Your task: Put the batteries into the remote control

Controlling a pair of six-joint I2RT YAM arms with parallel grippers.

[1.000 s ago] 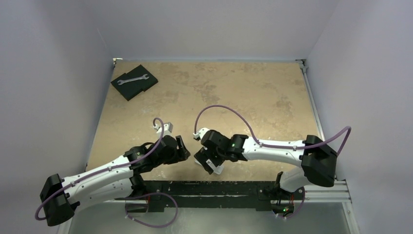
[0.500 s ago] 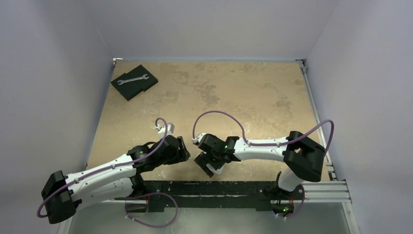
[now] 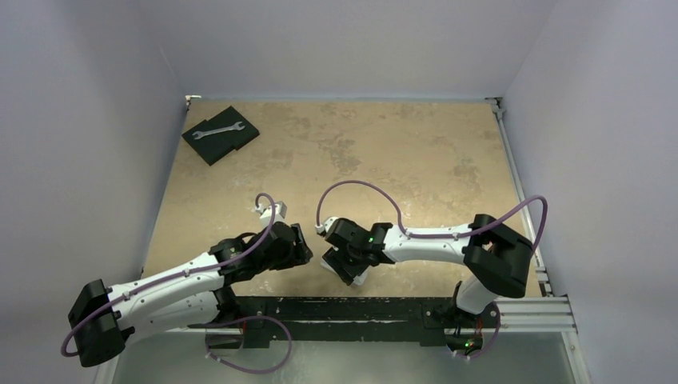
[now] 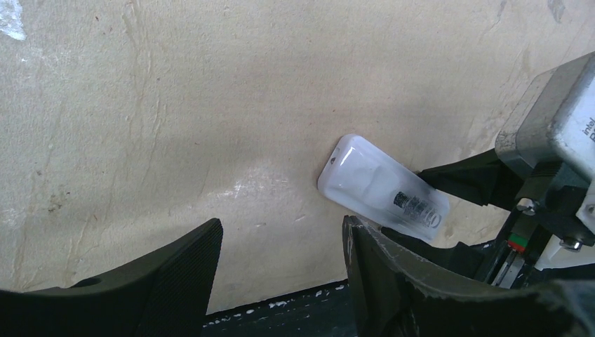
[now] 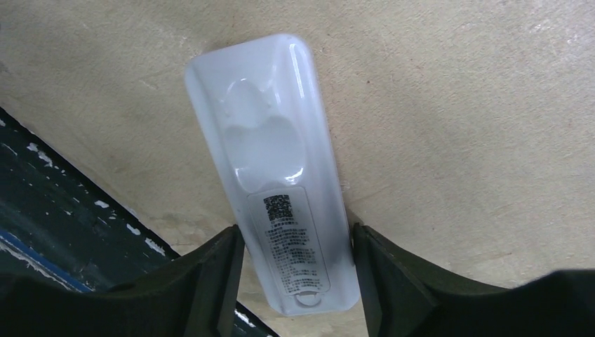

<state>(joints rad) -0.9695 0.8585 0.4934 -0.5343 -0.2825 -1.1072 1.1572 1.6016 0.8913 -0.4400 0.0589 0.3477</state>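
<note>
The remote control [image 5: 281,175] lies flat on the tan table with its back up, showing a printed label and a closed cover. My right gripper [image 5: 298,242] straddles the remote's label end, and both dark fingers rest against its long sides. From the left wrist the remote control [image 4: 382,189] lies just right of my left gripper [image 4: 281,235], which stands open over bare table. Seen from above, the right gripper [image 3: 349,268] and left gripper [image 3: 300,244] face each other near the table's front edge. The batteries are out of view.
A silver wrench on a black pad [image 3: 220,132] lies at the far left corner. A black rail [image 3: 360,308] runs along the table's near edge, just in front of the remote. The right wrist's camera housing [image 4: 554,133] stands close to the left gripper.
The right arm has lowered over the remote, and its jaws have narrowed onto the remote's sides. The left arm has barely moved.
</note>
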